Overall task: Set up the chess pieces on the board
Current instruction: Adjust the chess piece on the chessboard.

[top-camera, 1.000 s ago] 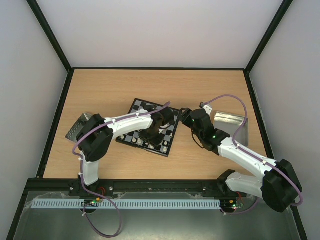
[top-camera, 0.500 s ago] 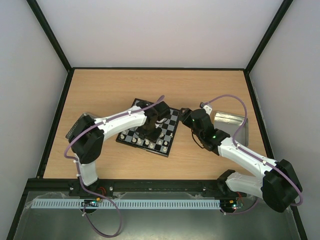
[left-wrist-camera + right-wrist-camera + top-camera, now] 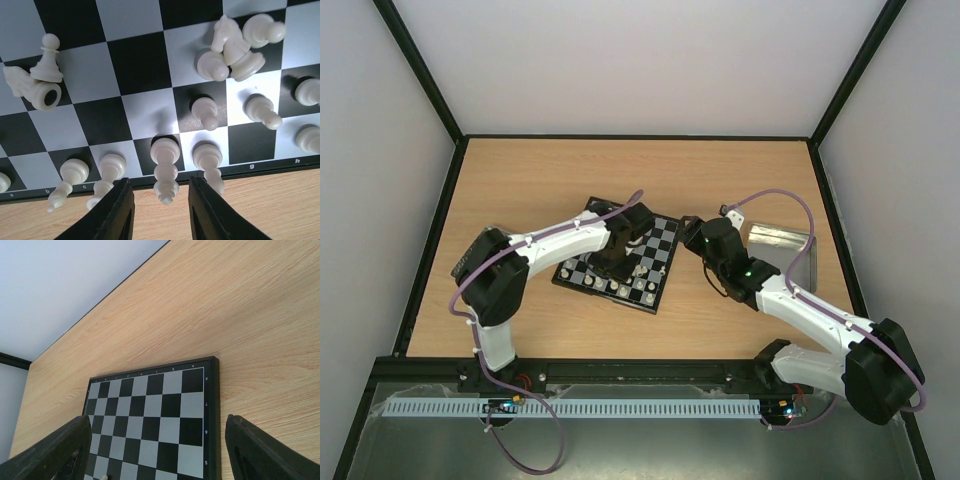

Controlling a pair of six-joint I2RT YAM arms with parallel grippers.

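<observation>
Since a second ago the left arm [image 3: 555, 240] has shifted its wrist a little to the left over the board [image 3: 663, 245]. The right arm [image 3: 790, 305] has not moved. The board lies askew at the centre of the table [image 3: 570, 180].

Only the left wrist view shows the chess pieces [image 3: 210, 112] clearly. Cream-white figures stand in a row along the lettered edge, more stand one rank in, and a heap lies toppled at the upper right. The left end effector [image 3: 160, 200] hangs over that edge with its jaws parted. One standing piece [image 3: 165, 160] sits between them with a gap on either side — nothing is gripped.

The right wrist view shows the board's unoccupied squares and numbered edge. The right end effector [image 3: 160, 455] is spread wide and empty, just off the board's right side — the arm is bent low and aimed across the board.
</observation>
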